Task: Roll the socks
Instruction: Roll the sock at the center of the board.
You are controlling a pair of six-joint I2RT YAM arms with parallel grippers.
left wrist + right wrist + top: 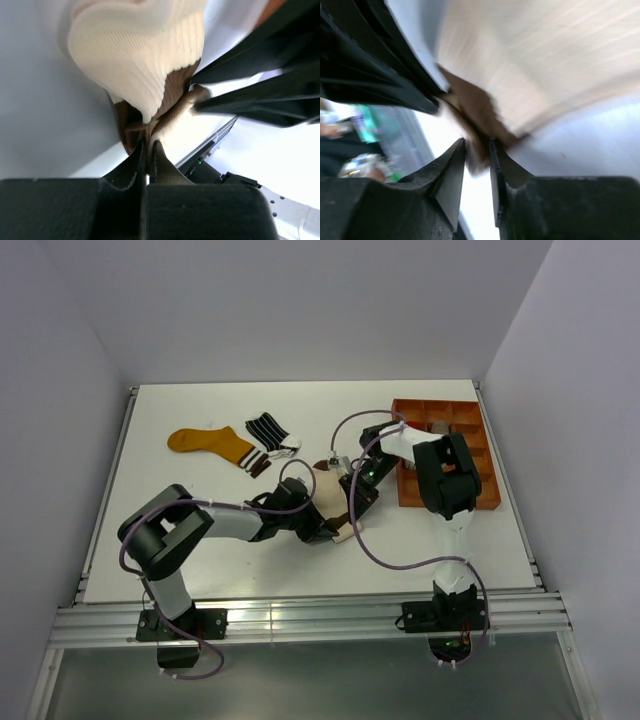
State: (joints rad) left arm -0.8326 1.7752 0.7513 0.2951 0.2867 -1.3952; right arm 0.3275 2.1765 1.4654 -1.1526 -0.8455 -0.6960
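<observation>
1. The left gripper (148,146) is clenching its jaws tight on the brown end of the cream sock (145,55). It is probably acting as an anchor, so the fabric cannot slide while the sock is being worked.
2. The cream sock (328,502) is lying near the middle of the table (200,540). The left gripper (318,528) is reaching it from 8 o'clock and the right gripper (355,502) from 2 o'clock, so the two are meeting over one small piece of cloth.
3. In the left wrist view the ribbed cream body is bunching into a hump at 12 o'clock from the pinch. This suggests the sock is being folded or rolled over itself, not lying flat.
4. The right gripper (477,145) is showing a narrow gap between its jaws with brown fabric at that gap. The view is smeared, so I cannot tell whether it is pinching the cloth or letting go.
5. The mustard-yellow sock (205,442) is lying flat at 10 o'clock from the cream one. The black-and-white striped sock (268,430) is lying at 11 o'clock. Both are well apart from the grippers and are not yet rolled.
6. The orange-brown tray (410,480) is sitting at 2 o'clock beside the right arm, and it is probably the place for finished rolls.
</observation>
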